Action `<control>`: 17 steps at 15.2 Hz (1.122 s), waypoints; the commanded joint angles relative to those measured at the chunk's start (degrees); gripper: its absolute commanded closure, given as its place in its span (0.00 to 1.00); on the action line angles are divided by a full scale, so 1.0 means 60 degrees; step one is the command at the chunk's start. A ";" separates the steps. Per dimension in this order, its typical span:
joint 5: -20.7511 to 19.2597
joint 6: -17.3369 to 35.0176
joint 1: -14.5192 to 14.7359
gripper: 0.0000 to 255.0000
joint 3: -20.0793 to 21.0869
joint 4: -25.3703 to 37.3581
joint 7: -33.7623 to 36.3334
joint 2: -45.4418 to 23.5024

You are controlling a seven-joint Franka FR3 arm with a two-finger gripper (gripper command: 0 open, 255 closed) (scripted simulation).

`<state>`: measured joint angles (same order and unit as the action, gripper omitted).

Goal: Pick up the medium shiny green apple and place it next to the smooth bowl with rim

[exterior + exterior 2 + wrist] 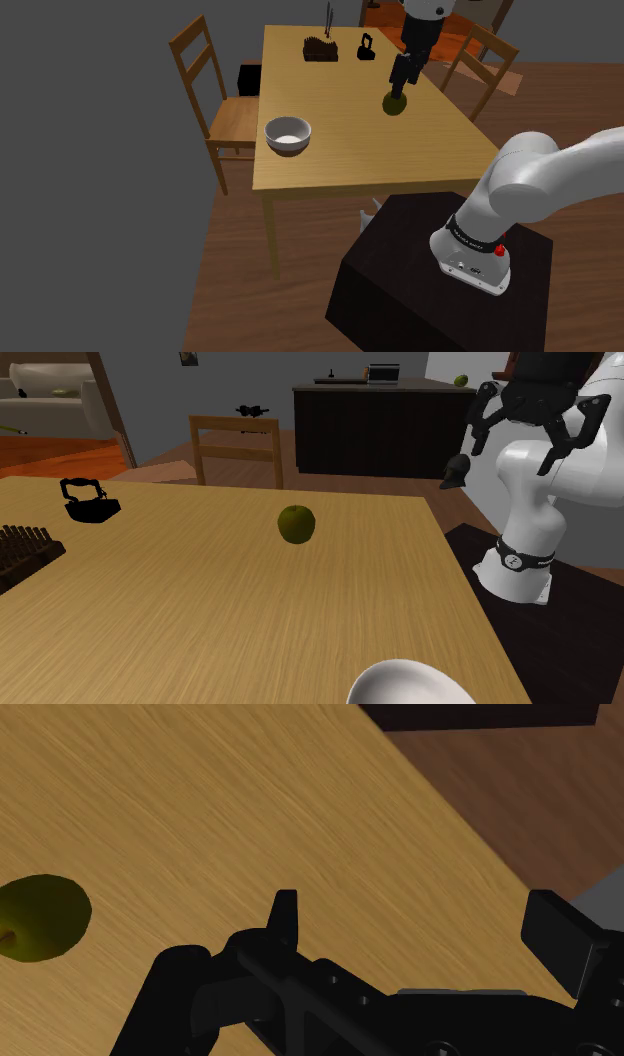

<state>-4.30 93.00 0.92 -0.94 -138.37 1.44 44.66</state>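
A light wooden table (pixel 350 160) carries a white rimmed bowl (pixel 288 134) at its side edge, a dark ridged rack (pixel 320 49) and small black kettle (pixel 366 47) far back; the round olive-green apple (pixel 296 524) sits mid-table, apart from that bowl, untouched near the black gripper (pixel 415 909), whose fingers gape wide

Light dim and flat in all views. Light wooden worktop (pixel 350 150) evenly mid-toned; white round bowl (pixel 288 133) brightest. Black claw (pixel 420 929) near-silhouette; dull green apple (pixel 40 917) beside it darker on one side.
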 commanded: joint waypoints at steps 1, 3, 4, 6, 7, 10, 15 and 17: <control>0.0000 0.0000 0.0000 0.00 0.0000 0.0000 0.0000 0.0000; -0.0274 0.0321 -0.0163 0.00 -0.0388 -0.0048 -0.0392 -0.0246; -0.0405 0.0486 -0.0243 0.00 -0.0580 -0.0055 -0.0587 -0.0387; -0.0652 0.0820 -0.0393 0.00 -0.0968 -0.0034 -0.0969 -0.0705; -0.0767 0.0989 -0.0464 0.00 -0.1161 -0.0006 -0.1159 -0.0881; -0.1066 0.1500 -0.0657 0.00 -0.1735 0.0148 -0.1725 -0.1475; -0.1371 0.2333 -0.0899 0.00 -0.2677 0.0634 -0.2681 -0.2663; -0.1406 0.2650 -0.0969 0.00 -0.3046 0.0907 -0.3079 -0.3201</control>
<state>-12.49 107.82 -4.59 -18.06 -133.40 -15.74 26.82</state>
